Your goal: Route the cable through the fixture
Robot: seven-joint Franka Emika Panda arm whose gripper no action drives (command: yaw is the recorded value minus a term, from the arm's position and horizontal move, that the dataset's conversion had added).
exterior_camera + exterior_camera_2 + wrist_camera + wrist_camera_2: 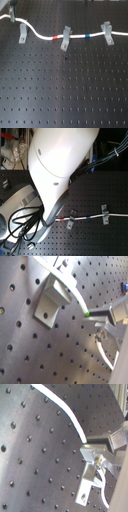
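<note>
First exterior view: the cable (50, 37) is seen strung over two of the three grey clips on the black breadboard (60, 95); it's seated in the fork of the fixture (65, 38), just beside the red band; the gripper (102, 315) is clamped on the cable's end in the first wrist view.

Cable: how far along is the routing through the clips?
Seemingly done: in the first exterior view the cable already crosses the forked tops of the middle clip and right clip. In hand: the gripper holds the cable beside the left clip. Left: seating it in that fork and releasing; whether it is seated cannot be told.
</note>
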